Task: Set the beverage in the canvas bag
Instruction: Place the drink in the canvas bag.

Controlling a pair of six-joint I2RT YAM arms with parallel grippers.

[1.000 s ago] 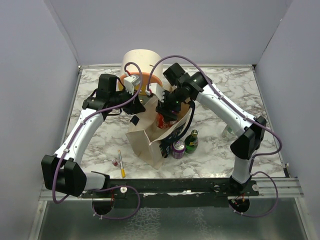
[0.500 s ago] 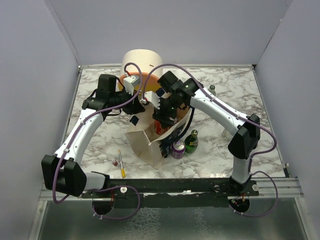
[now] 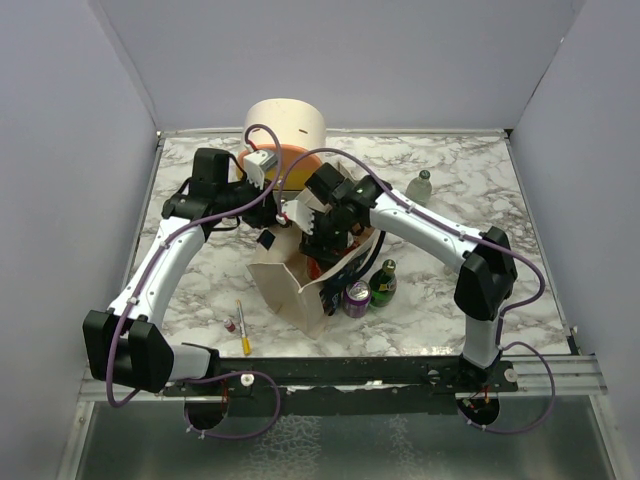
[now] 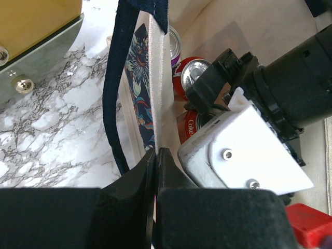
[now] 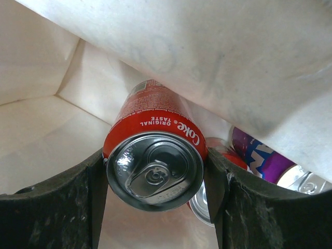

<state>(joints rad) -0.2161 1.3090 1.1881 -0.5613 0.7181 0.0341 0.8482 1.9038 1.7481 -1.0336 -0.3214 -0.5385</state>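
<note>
From the right wrist camera, the Coke can (image 5: 153, 161) sits squarely between the fingers of my right gripper (image 5: 155, 174), which is clamped on its sides. The can's lid faces the lens. Its long axis therefore runs straight away from the wrist and down into the canvas bag (image 5: 46, 135), tilted a little toward 11 o'clock. That is the relation I care about: the can is already below the mouth, with cloth walls on every side of it, so I judge the coming move to be a release along that axis.

A purple can (image 5: 259, 155) lies at 4 o'clock from the Coke can, just beside it and lower in the bag as far as I can tell. I would want the drop to land clear of it.

In the top view the right gripper (image 3: 325, 232) reaches into the bag (image 3: 285, 290) from 1 o'clock. My left gripper (image 4: 156, 158) is pinched together on the bag's rim at about 11 o'clock of the mouth, holding that side up. The right arm is plainly the one to finish this.
</note>
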